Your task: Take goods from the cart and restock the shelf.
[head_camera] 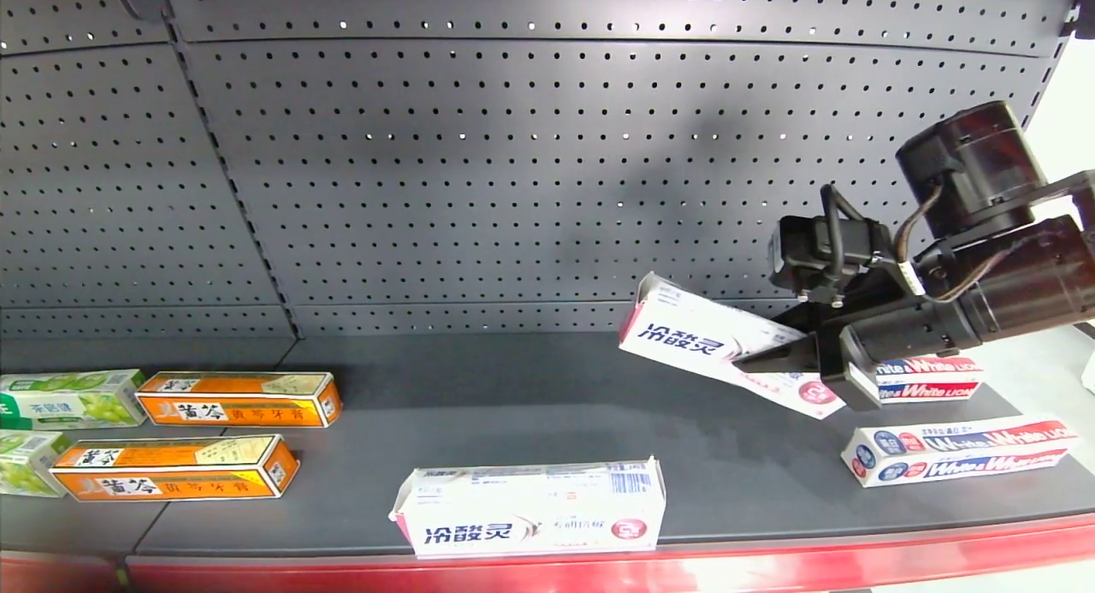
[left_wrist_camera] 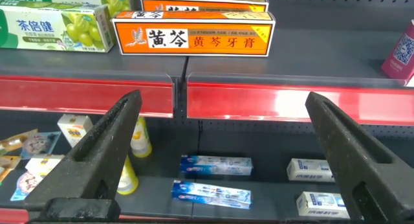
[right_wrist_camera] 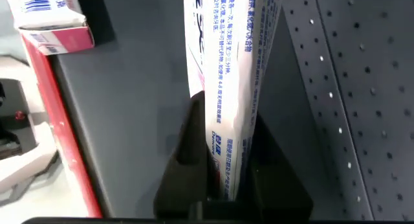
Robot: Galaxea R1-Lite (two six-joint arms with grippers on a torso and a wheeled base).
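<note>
Right claw [head_camera: 800,366]: clamped on a white toothpaste box [head_camera: 684,332], tilted above the shelf [head_camera: 530,388] (far right, close to the pegboard [head_camera: 513,191])
Left claw [left_wrist_camera: 223,98]: jaws stood wide apart, facing the red lip [left_wrist_camera: 278,102] below the orange boxes [left_wrist_camera: 194,33]
Front edge: a matching white box [head_camera: 530,507] lay flat

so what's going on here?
Restocking toothpaste. The right gripper is shut on a white toothpaste box, held tilted over the right part of the shelf, next to two red-and-white boxes. A matching white box lies at the shelf's front edge. Orange boxes and green boxes sit on the left. The left gripper is open and empty, low in front of the shelf's red edge.
</note>
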